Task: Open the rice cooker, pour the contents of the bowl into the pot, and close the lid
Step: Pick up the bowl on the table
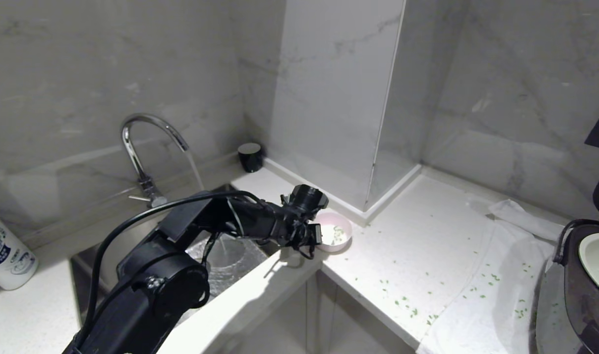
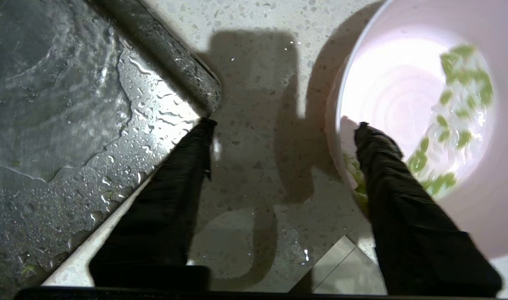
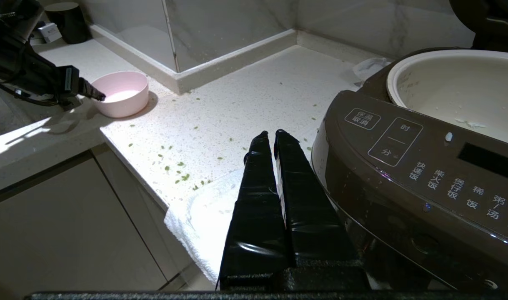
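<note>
One bowl [image 1: 334, 232], pink, on the counter [image 1: 417, 255] by the sink [image 2: 49, 104].
My left gripper [image 2: 283, 137] straddles its rim, jaws parted, one finger [image 2: 387, 166] inside; nothing clamped.

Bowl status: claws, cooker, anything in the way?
Left claw open, one finger inside the bowl, other outside the rim. Right claw shut, parked beside the rice cooker. Lid up, pot exposed. Green bits scattered on counter; tap running.

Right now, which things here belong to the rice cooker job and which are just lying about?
Job: rice cooker, pot, bowl, its contents, left gripper straddling the bowl's rim.

Lying about: faucet, sink, white bottle, black cup, towel, spilled green bits.
</note>
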Robot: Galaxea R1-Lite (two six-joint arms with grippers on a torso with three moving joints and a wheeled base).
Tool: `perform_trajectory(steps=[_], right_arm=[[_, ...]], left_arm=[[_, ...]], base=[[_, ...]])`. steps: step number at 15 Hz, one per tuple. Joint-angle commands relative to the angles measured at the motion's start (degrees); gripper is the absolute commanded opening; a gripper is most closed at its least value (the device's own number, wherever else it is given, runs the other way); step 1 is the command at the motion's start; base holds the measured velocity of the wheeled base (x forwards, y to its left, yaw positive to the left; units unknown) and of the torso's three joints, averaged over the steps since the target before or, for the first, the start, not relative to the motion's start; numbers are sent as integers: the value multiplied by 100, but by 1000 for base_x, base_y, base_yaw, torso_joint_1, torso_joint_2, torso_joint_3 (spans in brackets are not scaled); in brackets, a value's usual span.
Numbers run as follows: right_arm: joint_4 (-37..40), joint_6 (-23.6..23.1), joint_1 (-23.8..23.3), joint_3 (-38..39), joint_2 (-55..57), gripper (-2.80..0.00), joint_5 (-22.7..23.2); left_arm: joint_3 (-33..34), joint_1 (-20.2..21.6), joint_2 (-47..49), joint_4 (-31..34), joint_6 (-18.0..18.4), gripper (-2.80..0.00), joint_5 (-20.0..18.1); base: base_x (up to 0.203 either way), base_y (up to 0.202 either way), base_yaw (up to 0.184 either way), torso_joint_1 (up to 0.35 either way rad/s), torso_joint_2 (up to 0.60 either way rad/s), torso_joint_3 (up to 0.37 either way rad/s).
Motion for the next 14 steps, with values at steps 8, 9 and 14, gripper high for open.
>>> perform_trajectory(steps=[8,9,14], right_arm=[[3,-2,0,9,-1,-280,0],[3,-2,0,9,-1,-280,8],[3,-2,0,9,-1,-280,0]], left_arm=[[12,90,-71,20,-41,-280,-1],[12,99,-71,29,-50,-280,-1],[214,216,-437,604,-145,-280,-181]], base=[[0,0,0,0,0,0],[0,0,0,0,0,0],[0,0,0,0,0,0]])
